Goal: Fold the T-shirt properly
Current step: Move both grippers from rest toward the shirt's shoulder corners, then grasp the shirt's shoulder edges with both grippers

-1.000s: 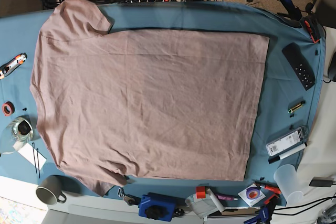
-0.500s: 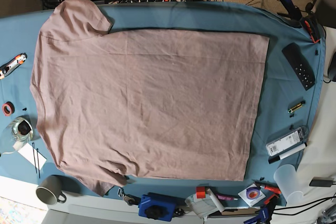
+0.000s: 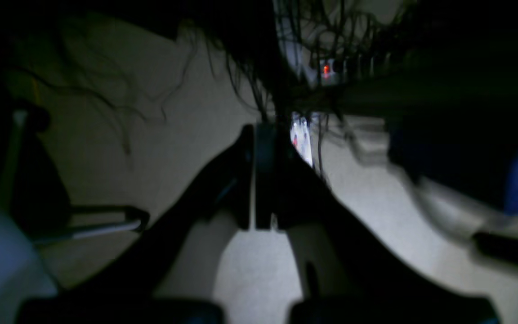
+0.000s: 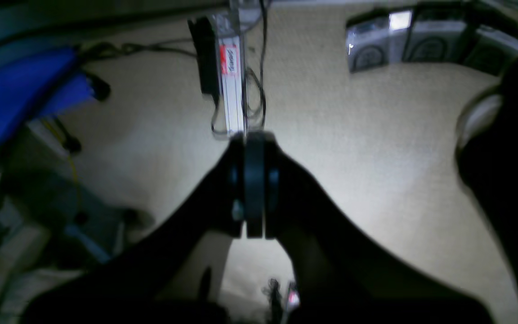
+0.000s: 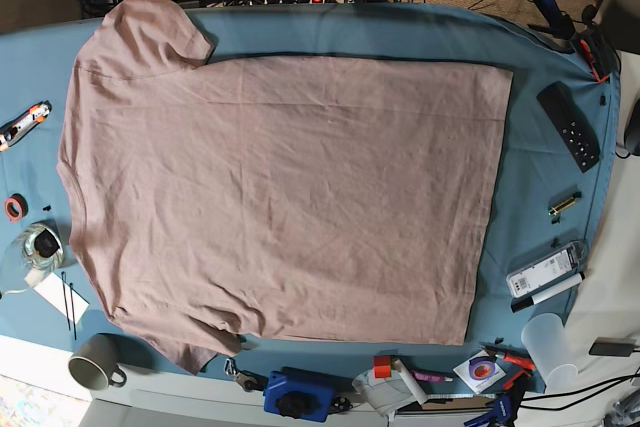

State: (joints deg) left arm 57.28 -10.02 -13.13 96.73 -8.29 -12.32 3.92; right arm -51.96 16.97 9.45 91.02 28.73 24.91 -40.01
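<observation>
T-shirt (image 5: 280, 197) is lying flat, unfolded, on the counter (image 5: 540, 57). Left claw (image 3: 259, 180) and right claw (image 4: 253, 180) are hanging off-counter over carpet, both pinched closed, gripping nothing, well apart from it.

T-shirt (image 5: 280, 197) flat on table cloth (image 5: 540, 187)

the base camera looked straight down from high above the teal-cloth-covered desk (image 5: 540, 47), taking in its whole top. the left wrist camera sat close behind the dark left tool (image 3: 259, 180) and faced pale carpet floor (image 3: 250, 265) off the desk. the right wrist camera sat likewise behind the dark right tool (image 4: 253, 180), facing floor too. neither wrist view showed the desk top.
</observation>
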